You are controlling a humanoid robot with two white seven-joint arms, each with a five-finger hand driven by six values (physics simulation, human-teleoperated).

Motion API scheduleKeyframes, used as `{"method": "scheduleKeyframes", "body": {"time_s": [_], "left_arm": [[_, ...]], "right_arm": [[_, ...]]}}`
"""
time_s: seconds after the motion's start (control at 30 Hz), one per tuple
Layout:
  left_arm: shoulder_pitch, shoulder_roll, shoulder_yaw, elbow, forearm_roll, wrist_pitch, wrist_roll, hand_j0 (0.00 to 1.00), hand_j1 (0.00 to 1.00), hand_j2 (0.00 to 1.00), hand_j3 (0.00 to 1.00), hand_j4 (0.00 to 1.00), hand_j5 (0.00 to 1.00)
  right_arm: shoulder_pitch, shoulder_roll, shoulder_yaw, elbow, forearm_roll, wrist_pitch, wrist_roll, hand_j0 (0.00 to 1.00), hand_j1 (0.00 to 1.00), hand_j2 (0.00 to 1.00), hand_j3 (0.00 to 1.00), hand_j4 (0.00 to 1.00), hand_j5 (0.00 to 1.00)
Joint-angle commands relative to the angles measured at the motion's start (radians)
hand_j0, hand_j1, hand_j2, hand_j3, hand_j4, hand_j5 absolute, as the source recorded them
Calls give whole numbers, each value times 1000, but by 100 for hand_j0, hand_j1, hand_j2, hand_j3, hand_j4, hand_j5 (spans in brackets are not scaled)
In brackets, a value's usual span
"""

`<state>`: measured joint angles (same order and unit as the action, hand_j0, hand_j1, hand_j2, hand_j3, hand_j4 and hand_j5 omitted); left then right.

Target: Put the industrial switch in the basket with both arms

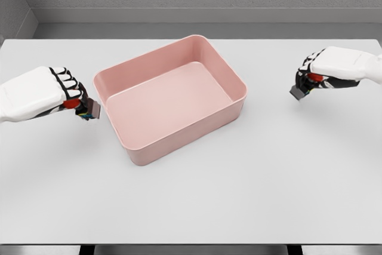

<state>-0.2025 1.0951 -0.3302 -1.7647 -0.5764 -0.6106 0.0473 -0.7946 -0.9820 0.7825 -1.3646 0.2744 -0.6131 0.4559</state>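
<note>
The pink basket (pixel 170 97) sits empty on the white table (pixel 239 195). To its left, the left hand (pixel 68 91) curls its fingers around a small red-and-grey industrial switch (pixel 88 108), just beside the basket's left wall. Well to the basket's right, the right hand (pixel 310 79) grips a second switch (pixel 299 89). Both appear grasped and carried; next, each hand should move over the basket's rim and release

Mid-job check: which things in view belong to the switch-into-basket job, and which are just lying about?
Part of the job:
- pink basket, empty, at the table's middle
- left hand, closed on a small grey and red switch, beside the basket's left end
- right hand, closed on a second switch, apart to the basket's right

Just there:
- white table only; nothing loose shows on it
</note>
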Motion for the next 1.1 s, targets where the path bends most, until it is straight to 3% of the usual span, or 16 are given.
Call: {"method": "scheduleKeyframes", "body": {"time_s": [0.0, 0.4, 0.87, 1.07], "left_arm": [[0, -1, 0, -1, 9, 0, 0, 43, 43, 43, 43, 43, 43], [-54, -55, -10, 1, 13, 0, -9, 44, 44, 44, 44, 44, 44], [-91, -161, -20, 1, 6, 0, -46, 45, 45, 45, 45, 45, 45], [-118, -218, -61, 4, -3, 0, -78, 45, 45, 45, 45, 45, 45]], "right_arm": [[-2, 5, -2, -1, -8, 2, 0, 48, 48, 48, 48, 48, 48], [-35, 20, 0, -10, -37, 2, 0, 48, 48, 48, 48, 48, 48], [-84, 92, 1, -19, -43, 2, 0, 48, 48, 48, 48, 48, 48], [-104, 131, 3, -21, -43, 2, 0, 48, 48, 48, 48, 48, 48]]}}
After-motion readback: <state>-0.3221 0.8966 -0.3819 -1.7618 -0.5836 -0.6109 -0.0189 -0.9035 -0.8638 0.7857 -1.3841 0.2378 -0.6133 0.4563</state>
